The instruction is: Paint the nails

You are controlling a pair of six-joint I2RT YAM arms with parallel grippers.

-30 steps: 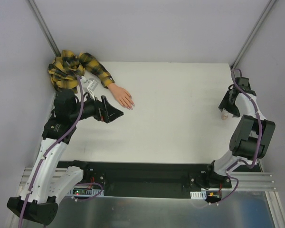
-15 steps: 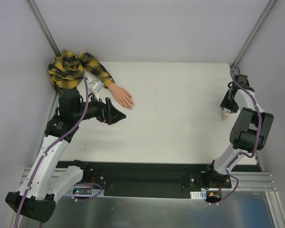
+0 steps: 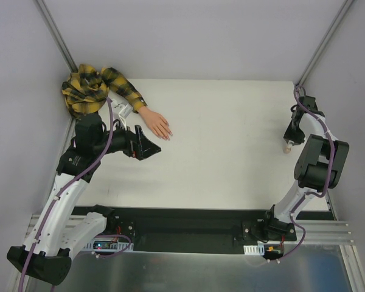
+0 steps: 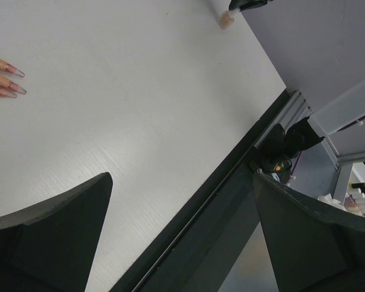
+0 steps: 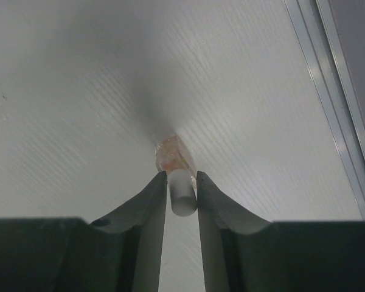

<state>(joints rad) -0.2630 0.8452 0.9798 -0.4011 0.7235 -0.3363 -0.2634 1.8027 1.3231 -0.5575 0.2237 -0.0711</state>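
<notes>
Two fingers of the right gripper (image 5: 182,176) pinch the white cap (image 5: 182,198) of the small clear nail-polish bottle (image 5: 172,155) at the white table's (image 3: 231,140) right edge, likely to free its brush. The left gripper (image 4: 181,176) hangs wide open beside the peach mannequin hand (image 3: 157,125) at far left, its pinkish pointed nails (image 4: 17,72) well apart from the bottle.

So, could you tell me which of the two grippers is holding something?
The right gripper: it pinches the white cap of the bottle. The left gripper stands wide open and empty, near the hand.
</notes>
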